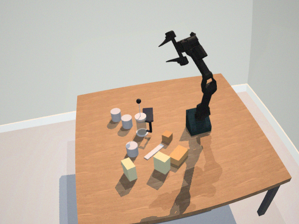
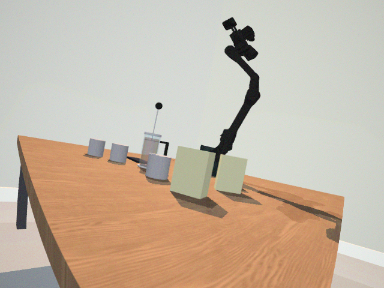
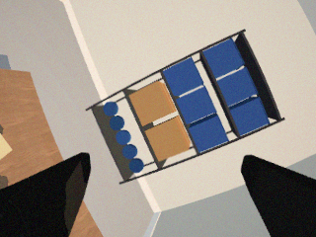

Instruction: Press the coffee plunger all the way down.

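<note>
The glass coffee press (image 1: 141, 125) (image 2: 150, 147) stands upright on the wooden table (image 1: 241, 144) (image 2: 155, 242), left of the arm's base (image 1: 197, 121). Its plunger rod is raised, with the black knob (image 1: 138, 101) (image 2: 158, 105) high above the lid. A black handle sticks out on the press's right side. My gripper (image 1: 162, 53) (image 3: 169, 164) is open and empty. It is held high in the air, well above and to the right of the knob, and touches nothing. The wrist view does not show the press.
Three grey cylinders (image 1: 115, 114) (image 1: 126, 121) (image 1: 131, 149) stand around the press. Two pale yellow blocks (image 1: 129, 169) (image 1: 161, 162), two orange blocks (image 1: 167, 136) (image 1: 179, 154) and a white flat bar (image 1: 153, 151) lie in front. A dark slab (image 1: 147, 114) lies behind the press.
</note>
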You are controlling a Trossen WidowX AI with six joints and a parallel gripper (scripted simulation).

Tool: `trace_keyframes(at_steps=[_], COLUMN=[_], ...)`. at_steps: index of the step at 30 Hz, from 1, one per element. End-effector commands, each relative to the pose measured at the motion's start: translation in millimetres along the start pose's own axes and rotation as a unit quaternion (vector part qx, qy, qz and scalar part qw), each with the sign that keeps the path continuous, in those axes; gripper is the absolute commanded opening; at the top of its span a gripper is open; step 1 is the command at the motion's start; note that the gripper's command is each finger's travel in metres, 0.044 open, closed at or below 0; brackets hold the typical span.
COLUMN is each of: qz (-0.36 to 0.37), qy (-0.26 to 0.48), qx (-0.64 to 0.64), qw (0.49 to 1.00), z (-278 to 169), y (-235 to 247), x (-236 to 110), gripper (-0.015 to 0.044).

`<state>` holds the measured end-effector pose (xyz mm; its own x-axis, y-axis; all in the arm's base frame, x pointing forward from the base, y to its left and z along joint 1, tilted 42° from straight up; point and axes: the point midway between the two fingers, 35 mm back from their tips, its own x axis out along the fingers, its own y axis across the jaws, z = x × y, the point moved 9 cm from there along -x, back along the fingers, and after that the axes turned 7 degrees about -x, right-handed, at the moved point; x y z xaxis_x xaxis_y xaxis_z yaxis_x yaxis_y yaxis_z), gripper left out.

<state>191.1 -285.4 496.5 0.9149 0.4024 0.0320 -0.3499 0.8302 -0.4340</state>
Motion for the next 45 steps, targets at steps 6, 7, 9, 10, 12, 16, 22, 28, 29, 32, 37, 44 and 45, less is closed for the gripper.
trace_keyframes(at_steps=[6, 7, 9, 10, 12, 16, 22, 28, 29, 32, 37, 44, 45], qz=[-0.006, -0.008, -0.013, -0.017, -0.025, -0.047, -0.079, -0.093, -0.095, -0.099, -0.100, -0.082, -0.078], qy=[-0.027, -0.034, -0.047, -0.052, -0.059, -0.061, -0.030, 0.008, 0.016, 0.044, 0.100, 0.193, 0.207], qx=[0.039, 0.055, 0.092, 0.111, 0.147, 0.218, 0.320, 0.376, 0.385, 0.413, 0.455, 0.508, 0.514], qw=[0.999, 0.998, 0.995, 0.992, 0.987, 0.973, 0.944, 0.922, 0.918, 0.904, 0.879, 0.836, 0.829], z=[-11, -16, -28, -34, -48, -79, -130, -163, -168, -185, -212, -244, -248], y=[-6, -7, -11, -12, -13, -11, 6, 26, 31, 46, 76, 129, 138], x=[8, 11, 19, 22, 30, 46, 70, 83, 85, 91, 98, 103, 103], gripper=[0.0440, 0.0440, 0.0440, 0.0440, 0.0440, 0.0440, 0.0440, 0.0440, 0.0440, 0.0440, 0.0440, 0.0440, 0.0440])
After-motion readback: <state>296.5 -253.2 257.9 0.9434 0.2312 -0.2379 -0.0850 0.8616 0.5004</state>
